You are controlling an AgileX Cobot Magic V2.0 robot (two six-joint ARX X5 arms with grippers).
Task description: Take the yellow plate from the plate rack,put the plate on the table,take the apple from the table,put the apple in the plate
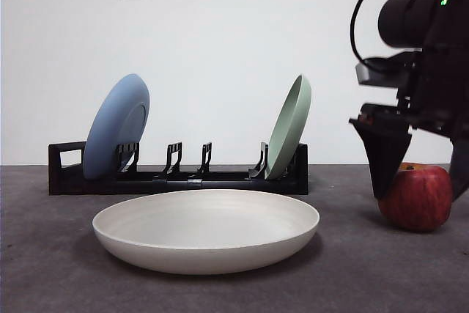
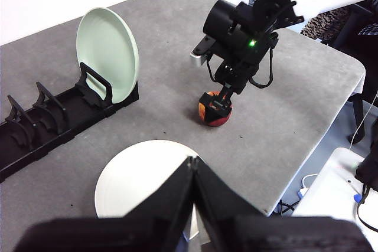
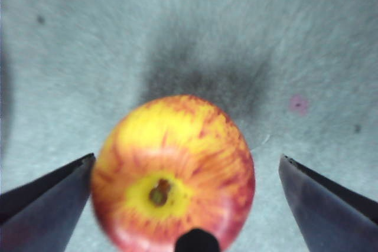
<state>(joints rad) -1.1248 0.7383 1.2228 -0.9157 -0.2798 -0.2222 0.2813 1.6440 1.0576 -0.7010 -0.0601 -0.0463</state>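
The plate rack [image 1: 176, 177] stands along the back of the tabletop [image 1: 51, 269], its handle loop at the far left end. A blue plate [image 1: 116, 126] leans in the slots beside that loop; a pale green plate [image 1: 289, 127] stands tilted in the slots at the rack's other end, and the prongs between them hold nothing. Just in front of the rack's middle the yellow plate [image 1: 206, 229] lies flat on the tabletop, apart from the rack, with nothing in it. To the right of the rack, past the green plate's end, the apple [image 1: 415, 197] sits on the tabletop. The right gripper [image 3: 188, 166] hangs right over the apple, jaws spread wide, one on each side of the fruit; the left-hand one looks close to the skin, though the blurred wrist view does not settle whether it touches. The left gripper [image 2: 193, 159] hovers high up, back from the yellow plate, its jaws pressed together with nothing between them
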